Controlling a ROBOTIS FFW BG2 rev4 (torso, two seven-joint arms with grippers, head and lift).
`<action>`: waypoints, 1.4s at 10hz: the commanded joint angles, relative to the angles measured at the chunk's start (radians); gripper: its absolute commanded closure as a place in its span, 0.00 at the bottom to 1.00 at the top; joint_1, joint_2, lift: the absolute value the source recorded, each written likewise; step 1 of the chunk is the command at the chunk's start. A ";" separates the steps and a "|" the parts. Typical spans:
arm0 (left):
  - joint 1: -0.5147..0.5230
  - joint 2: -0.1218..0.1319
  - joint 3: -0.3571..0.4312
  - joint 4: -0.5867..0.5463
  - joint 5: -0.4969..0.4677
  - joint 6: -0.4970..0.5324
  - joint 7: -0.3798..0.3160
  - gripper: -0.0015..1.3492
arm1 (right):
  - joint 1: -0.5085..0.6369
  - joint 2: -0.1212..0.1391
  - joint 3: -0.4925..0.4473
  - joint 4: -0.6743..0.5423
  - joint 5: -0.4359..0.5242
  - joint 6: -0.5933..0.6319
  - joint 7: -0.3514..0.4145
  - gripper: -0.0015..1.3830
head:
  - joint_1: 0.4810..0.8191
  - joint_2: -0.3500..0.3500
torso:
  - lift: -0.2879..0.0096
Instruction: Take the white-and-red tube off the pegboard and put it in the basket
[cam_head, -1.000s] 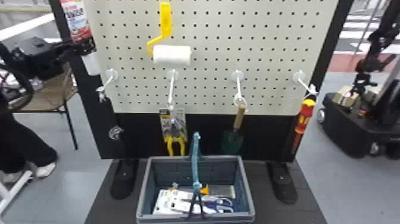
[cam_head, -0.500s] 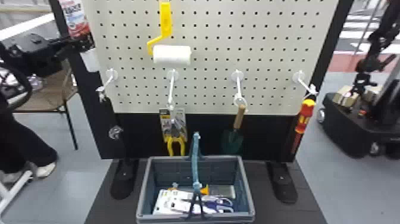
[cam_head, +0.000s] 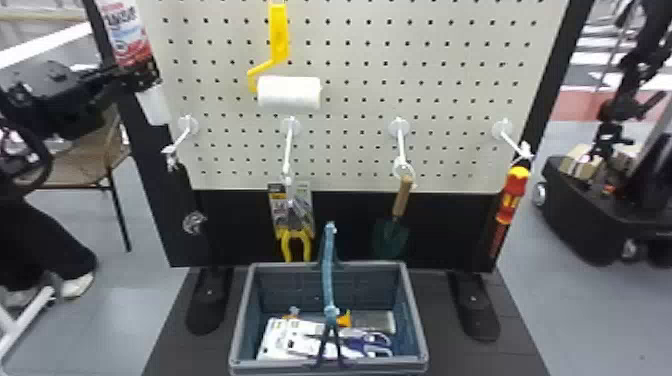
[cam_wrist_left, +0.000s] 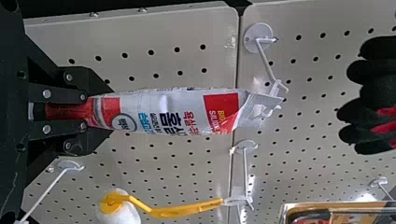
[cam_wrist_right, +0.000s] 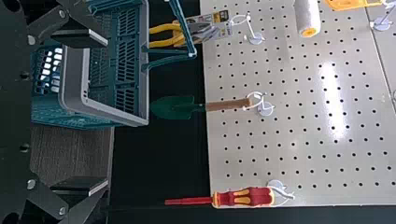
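Note:
At the pegboard's left edge in the head view, my left gripper (cam_head: 141, 79) is shut on the lower end of the white-and-red tube (cam_head: 125, 31), which stands roughly upright. The left wrist view has the left gripper (cam_wrist_left: 84, 112) around the tube's red neck; the tube's (cam_wrist_left: 163, 112) flat top end meets a white hook (cam_wrist_left: 267, 60), and whether it hangs there I cannot tell. The grey-blue basket (cam_head: 417, 325) sits on the dark base, lower and to the right. My right gripper (cam_wrist_right: 95, 112) is open and holds nothing, near the basket (cam_wrist_right: 72, 84) in the right wrist view.
A yellow paint roller (cam_head: 289, 92), pliers (cam_head: 296, 240), a trowel (cam_head: 400, 200) and a red screwdriver (cam_head: 514, 192) hang on the board. The basket's blue handle (cam_head: 328, 270) stands up across its opening; white packages (cam_head: 300, 340) lie inside. A black glove (cam_wrist_left: 369, 93) is beyond the tube.
My left arm has shifted slightly to the left in the head view, with the gripper staying shut on the tube. The tube has barely moved, and the basket stands as before.

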 joint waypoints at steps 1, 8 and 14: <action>0.004 0.001 0.006 -0.031 0.000 -0.005 0.002 0.90 | 0.000 0.000 0.000 0.000 -0.001 0.003 0.000 0.17 | 0.20 0.50 | 0.63; 0.255 -0.122 0.124 -0.228 0.080 -0.052 0.101 0.90 | 0.002 -0.001 0.000 0.003 0.007 0.014 0.000 0.17 | 0.20 0.50 | 0.63; 0.566 -0.374 0.220 -0.206 0.157 -0.123 0.137 0.90 | 0.006 0.015 0.000 0.005 0.042 0.005 -0.001 0.17 | 0.20 0.50 | 0.63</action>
